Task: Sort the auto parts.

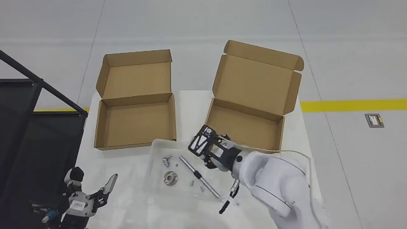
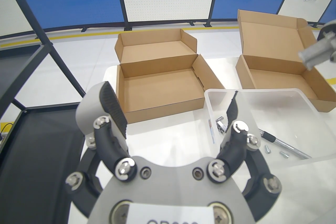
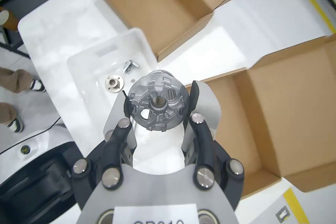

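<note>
Right gripper (image 3: 160, 101) clenched on a grey cast-metal toothed hub (image 3: 168, 93), above the far edge of a clear plastic tray (image 1: 157, 144). A brown cardboard open box (image 1: 245, 127) lies just beyond, nearer this arm. Left gripper (image 2: 170, 92) released, near the left edge of the white counter (image 1: 130, 168).

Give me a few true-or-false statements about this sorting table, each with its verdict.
1. The right jaws are shut on a grey metal hub. True.
2. Both cardboard boxes hold parts. False: the left box and the right box are empty.
3. The left jaws are open and hold nothing. True.
4. The rod lies in the left box. False: it lies in the clear tray.
5. A metal ring lies in the tray. True.
</note>
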### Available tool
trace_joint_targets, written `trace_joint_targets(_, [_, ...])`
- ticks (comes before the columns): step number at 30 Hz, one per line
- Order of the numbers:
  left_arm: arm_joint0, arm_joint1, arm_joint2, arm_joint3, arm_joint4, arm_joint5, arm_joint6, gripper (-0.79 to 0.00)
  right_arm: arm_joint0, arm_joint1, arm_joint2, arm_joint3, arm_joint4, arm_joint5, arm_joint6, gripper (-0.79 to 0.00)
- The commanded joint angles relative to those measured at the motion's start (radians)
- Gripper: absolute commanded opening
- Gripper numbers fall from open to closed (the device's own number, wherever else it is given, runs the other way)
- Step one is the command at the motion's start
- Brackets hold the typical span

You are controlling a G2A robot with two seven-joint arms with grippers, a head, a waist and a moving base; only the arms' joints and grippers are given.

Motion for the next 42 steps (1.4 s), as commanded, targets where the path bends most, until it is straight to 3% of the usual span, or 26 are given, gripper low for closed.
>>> trace_joint_targets(1, [0.0, 0.0, 0.0, 0.0, 0.0, 0.0, 0.0, 0.0, 0.004, 0.001, 0.009, -0.007, -0.008, 0.007, -0.009, -0.785])
trace_joint_targets(12, [0.0, 0.0, 0.0, 0.0, 0.0, 0.0, 0.0, 0.0, 0.0, 0.001, 0.01, -0.003, -0.006, 0.013, -0.014, -0.785])
trace_joint_targets(15, [0.0, 0.0, 0.0, 0.0, 0.0, 0.0, 0.0, 0.0, 0.007, -0.006, 0.001, 0.076, -0.009, 0.102, -0.05, -0.785])
trace_joint_targets(21, [0.0, 0.0, 0.0, 0.0, 0.0, 0.0, 0.0, 0.0, 0.181, -0.048, -0.09, 0.349, -0.035, 0.33, -0.034, -0.785])
trace_joint_targets(27, [0.0, 0.0, 0.0, 0.0, 0.0, 0.0, 0.0, 0.0, 0.401, -0.113, -0.202, 0.747, -0.036, 0.507, -0.033, -0.785])
trace_joint_targets(34, [0.0, 0.0, 0.0, 0.0, 0.0, 0.0, 0.0, 0.0, 0.568, -0.197, -0.312, 1.091, 0.021, 0.557, -0.084, -0.785])
trace_joint_targets(42, [0.0, 0.0, 0.0, 0.0, 0.0, 0.0, 0.0, 0.0, 0.654, -0.265, -0.345, 1.375, 0.082, 0.569, -0.204, -0.785])
